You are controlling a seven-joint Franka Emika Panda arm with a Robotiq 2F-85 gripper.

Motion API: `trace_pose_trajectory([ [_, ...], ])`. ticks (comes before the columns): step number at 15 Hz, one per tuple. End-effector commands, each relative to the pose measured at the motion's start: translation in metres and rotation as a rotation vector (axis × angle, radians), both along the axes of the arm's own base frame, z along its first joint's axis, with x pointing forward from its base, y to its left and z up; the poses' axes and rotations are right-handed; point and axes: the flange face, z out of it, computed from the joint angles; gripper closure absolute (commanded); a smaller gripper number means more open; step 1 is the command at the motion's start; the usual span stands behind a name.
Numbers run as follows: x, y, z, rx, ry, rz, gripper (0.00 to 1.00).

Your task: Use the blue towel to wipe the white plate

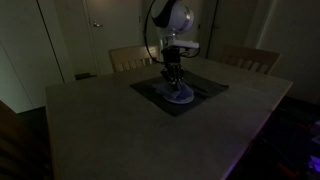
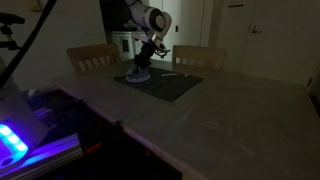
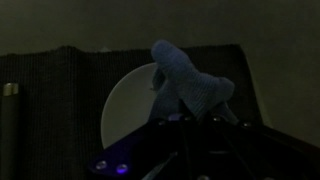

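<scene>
The room is dim. A white plate (image 1: 177, 96) lies on a dark placemat (image 1: 205, 88) at the table's far side; it also shows in an exterior view (image 2: 139, 78) and in the wrist view (image 3: 125, 105). My gripper (image 1: 172, 78) points down over the plate and is shut on the blue towel (image 3: 190, 82). The towel hangs bunched from the jaws onto the plate. My gripper also shows in an exterior view (image 2: 143, 65). In the wrist view the fingertips are in shadow in front of the towel.
The placemat (image 2: 175, 85) lies on a large pale table (image 1: 150, 130). Two wooden chairs (image 1: 130, 57) (image 1: 252, 58) stand at the far edge. A small utensil (image 2: 166, 73) lies on the mat. A blue-lit device (image 2: 15, 140) sits near the table corner.
</scene>
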Motion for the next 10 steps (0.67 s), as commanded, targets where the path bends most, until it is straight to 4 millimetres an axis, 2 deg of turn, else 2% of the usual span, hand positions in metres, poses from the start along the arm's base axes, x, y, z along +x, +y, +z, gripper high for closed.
trace_pose_trajectory([
  [1,-0.007,-0.007,-0.012,0.101,0.074,0.022,0.98],
  [5,-0.020,-0.023,-0.028,0.059,0.168,-0.069,0.98],
  [8,-0.019,-0.039,-0.036,-0.022,0.137,-0.139,0.98],
  [10,-0.013,-0.045,-0.033,-0.077,0.094,-0.180,0.98],
])
